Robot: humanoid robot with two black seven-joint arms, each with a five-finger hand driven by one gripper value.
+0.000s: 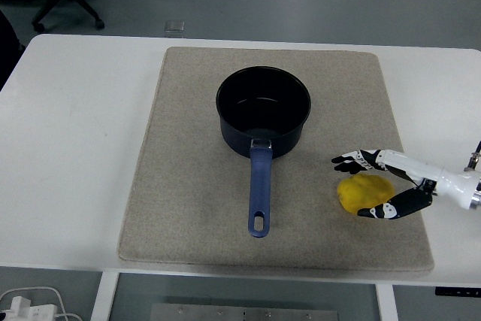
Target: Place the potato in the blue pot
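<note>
1. The potato (364,194) lies on the beige mat (195,186), right of the pot handle (259,197) and near the mat's right edge. It is not in the pot, so the transfer has not been done.
2. The right hand (379,186) comes in low from the right edge and brackets the potato: fingers (353,160) arch over its far side, thumb (387,210) sits at its near side. The hand is cupped around the potato; whether the grip is firm or just light contact cannot be told from this view. The potato looks to be resting on the mat, not lifted.
3. Why this pose: a side approach with thumb opposing fingers suits a rounded, lumpy object, since it pinches across the short axis and keeps the palm clear of the mat.
4. The blue pot (263,110) stands upright at the mat's centre, mouth open, with nothing visible inside. Its handle points toward the near edge of the counter (75,148), which leaves the right-side path to the rim clear.
5. The mat is probably there for friction, so the potato does not roll away as the fingers close.
6. Next move, as a judgement: close the grip, lift clear of the rim height, move left and away, and release over the opening. Risk: the potato rotating out of a two-sided pinch.
7. The left arm is not in view.
</note>
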